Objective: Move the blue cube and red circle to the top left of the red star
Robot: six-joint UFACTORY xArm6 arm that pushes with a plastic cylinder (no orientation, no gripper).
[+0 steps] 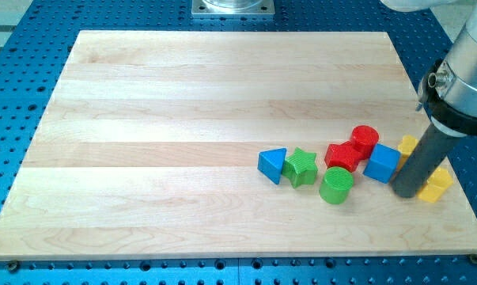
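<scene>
The blue cube [381, 163] sits at the view's right on the wooden board [183, 119]. The red circle [365, 138] is a short cylinder just up-left of the cube. The red star [343, 155] lies left of the cube and below-left of the red circle, touching or nearly touching both. My tip [406, 193] rests on the board just right of and slightly below the blue cube, close against its right side.
A green cylinder [335, 184] lies below the red star. A green star [302, 166] and a blue triangle [273, 165] lie to its left. A yellow block [408, 145] and another yellow block [437, 184] flank my rod, near the board's right edge.
</scene>
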